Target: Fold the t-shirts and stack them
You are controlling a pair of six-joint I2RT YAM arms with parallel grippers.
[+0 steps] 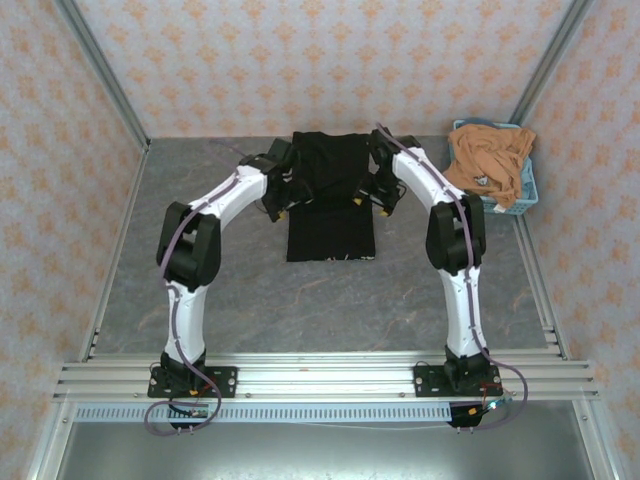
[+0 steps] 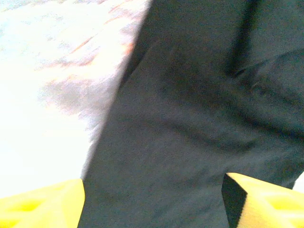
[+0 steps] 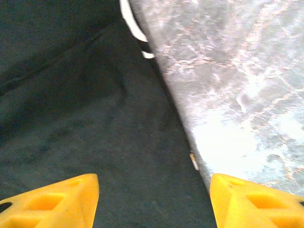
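The left gripper (image 2: 154, 202) had its yellow fingers apart with nothing between them, poised low over the left long edge of the black t-shirt (image 1: 331, 200). The right gripper (image 3: 154, 197) was likewise spread and empty over that shirt's right long edge, level with its partner. The step looked like the crosswise fold. To do it well, each gripper would probably need to pinch its edge at the same point along the shirt, catch every layer and not just the top one, then travel together so the fold landed square and the cloth did not skew. The black t-shirt lay flat on the counter (image 1: 300, 300) as a long narrow band, sides turned in, plain dark surface up with soft creases. A white strip (image 3: 129, 19) peeked out at its right edge, too little of it to identify. Well to the right of that shirt, the orange-tan t-shirt (image 1: 488, 160) sat crumpled in a light blue basket (image 1: 522, 205).
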